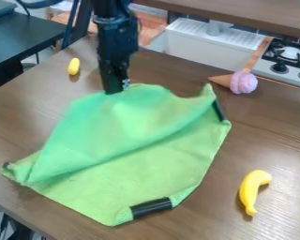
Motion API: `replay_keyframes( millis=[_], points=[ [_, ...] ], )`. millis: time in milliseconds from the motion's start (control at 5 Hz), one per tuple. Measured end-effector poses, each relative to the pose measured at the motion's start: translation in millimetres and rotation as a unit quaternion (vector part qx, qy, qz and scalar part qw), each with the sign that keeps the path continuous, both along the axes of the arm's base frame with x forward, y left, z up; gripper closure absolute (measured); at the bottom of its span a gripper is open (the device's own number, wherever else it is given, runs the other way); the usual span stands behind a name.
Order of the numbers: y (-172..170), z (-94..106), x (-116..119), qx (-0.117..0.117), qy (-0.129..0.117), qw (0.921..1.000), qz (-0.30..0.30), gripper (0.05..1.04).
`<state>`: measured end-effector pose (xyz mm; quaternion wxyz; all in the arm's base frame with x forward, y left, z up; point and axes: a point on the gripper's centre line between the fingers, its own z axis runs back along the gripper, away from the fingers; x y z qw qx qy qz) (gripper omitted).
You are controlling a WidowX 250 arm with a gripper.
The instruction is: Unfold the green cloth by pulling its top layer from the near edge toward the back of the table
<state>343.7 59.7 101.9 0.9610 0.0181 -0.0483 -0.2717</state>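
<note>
The gripper [116,88] hangs down at the upper middle, shut on the back edge of a green cloth [146,178]. The cloth lies across the middle and left of the wooden table. Its back part is raised and laps forward over the flatter front part, making a long slanting fold. Black strips show at its front corner and right edge, with a small dark bit at the left corner.
A small yellow object [73,66] lies at the back left of the table [271,136]. A toy ice cream cone [243,82] rests near the back right edge, and a yellow banana [252,190] at the front right. Beyond the table are a white sink [202,44] and stove [290,56].
</note>
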Motion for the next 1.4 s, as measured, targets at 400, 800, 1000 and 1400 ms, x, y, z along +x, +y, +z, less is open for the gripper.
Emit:
replay_keyframes(
  millis=[400, 800, 1000, 1400],
  points=[
    [26.0, 6.0, 24.3, 0.036, 0.007, 0.9993, 0.011, 1.035],
    [52.6, -0.9, 56.1, 0.047, 0.012, 0.9988, -0.002, 1.034],
    [57.7, -4.7, 70.8, 0.052, 0.009, 0.9984, -0.019, 1.035],
    [63.3, -27.0, 87.3, 0.049, 0.002, 0.9974, -0.053, 1.035]
  ],
)
